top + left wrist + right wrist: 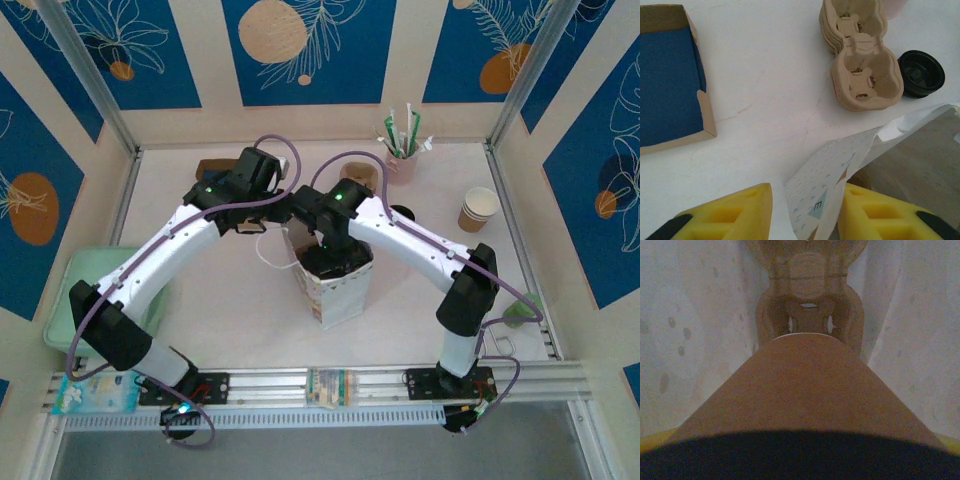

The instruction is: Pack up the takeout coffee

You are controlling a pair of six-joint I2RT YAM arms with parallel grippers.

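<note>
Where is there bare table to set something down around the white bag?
Bare table: the front strip between the green tray and the white bag, the strip right of the bag, and the stretch between the blue-lined box and the cup carriers. Crowded behind the bag: left arm, right arm, carriers, black lid. The takeout coffee hangs inside the bag.

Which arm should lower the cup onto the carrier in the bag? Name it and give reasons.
Right. The right gripper holds the cup inside the bag, over the carrier at the bottom. The left gripper sits open astride the bag's rim.
</note>
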